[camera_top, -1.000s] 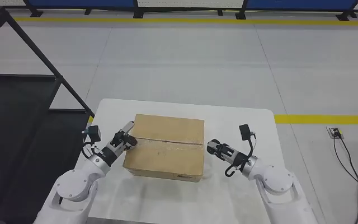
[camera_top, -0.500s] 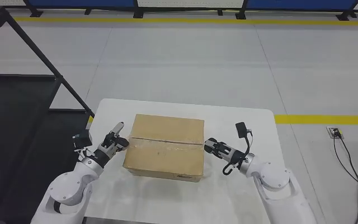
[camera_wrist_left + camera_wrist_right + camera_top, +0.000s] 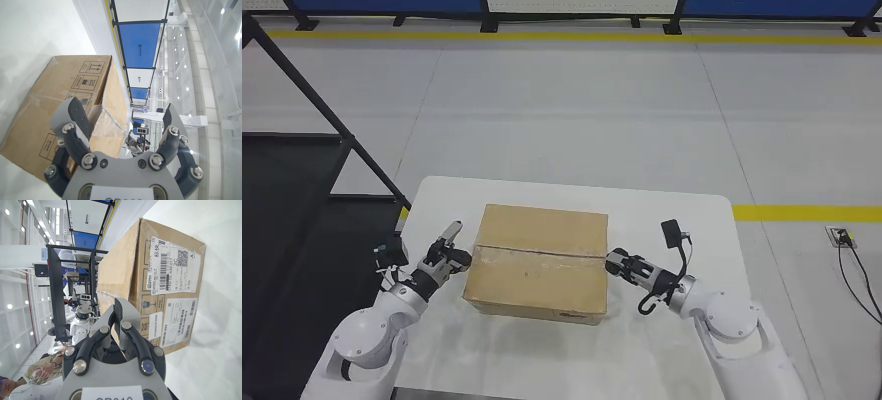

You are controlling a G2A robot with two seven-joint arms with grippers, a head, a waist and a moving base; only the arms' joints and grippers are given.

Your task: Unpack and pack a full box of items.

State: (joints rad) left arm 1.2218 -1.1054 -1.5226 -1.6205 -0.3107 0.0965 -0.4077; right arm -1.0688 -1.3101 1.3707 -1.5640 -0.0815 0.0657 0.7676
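A closed brown cardboard box (image 3: pixel 537 262) with clear tape along its top seam sits in the middle of the white table (image 3: pixel 672 215). My left gripper (image 3: pixel 456 247) is open just off the box's left end, a short gap from it. In the left wrist view the box (image 3: pixel 75 89) lies ahead, with one finger (image 3: pixel 78 115) in front of its taped end face and the left gripper (image 3: pixel 122 115) holding nothing. My right gripper (image 3: pixel 613 262) is shut at the box's right end, by the seam. The right wrist view shows the labelled box (image 3: pixel 170 285) just beyond the right gripper (image 3: pixel 117 311).
A black metal frame (image 3: pixel 312 110) stands off the table's left side. Bare table surface runs in front of the box and along the right edge. The floor beyond has a yellow line (image 3: pixel 802 212).
My left gripper has drawn back to the left, off the box's top corner. The right gripper has edged in slightly toward the box's right end. The box has not moved.
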